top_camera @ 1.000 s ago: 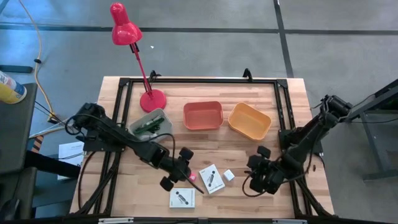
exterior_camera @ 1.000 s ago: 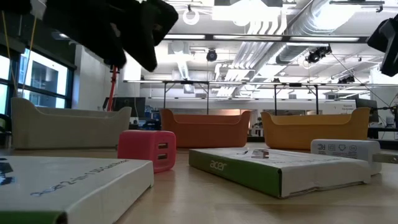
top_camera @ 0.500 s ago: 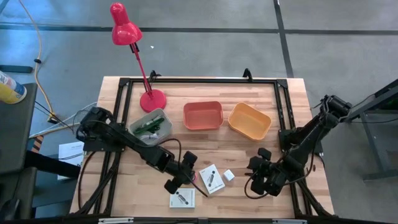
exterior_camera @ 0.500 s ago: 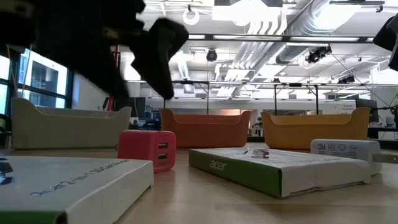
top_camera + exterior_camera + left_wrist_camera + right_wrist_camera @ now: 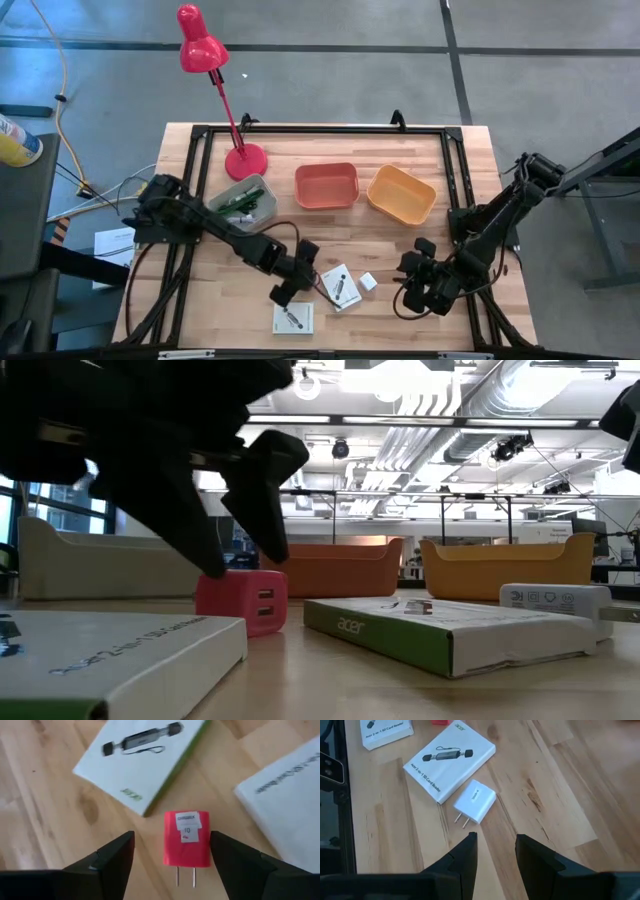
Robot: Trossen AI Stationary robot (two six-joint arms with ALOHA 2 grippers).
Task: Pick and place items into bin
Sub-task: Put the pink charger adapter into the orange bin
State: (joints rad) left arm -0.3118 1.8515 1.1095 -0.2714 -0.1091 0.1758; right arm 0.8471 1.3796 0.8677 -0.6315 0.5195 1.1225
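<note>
Between two white boxes, the spread left hand (image 5: 172, 851) straddles a pink charger (image 5: 187, 839).

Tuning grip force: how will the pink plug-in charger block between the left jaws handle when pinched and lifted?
The small pink plastic charger block looks rigid and boxy, so probably stiff and light. Its flat sides should suit the open left gripper straddling it, though smooth plastic may slip. It lies flat on the wooden table, two metal prongs sticking out, so rolling seems unlikely.
</note>
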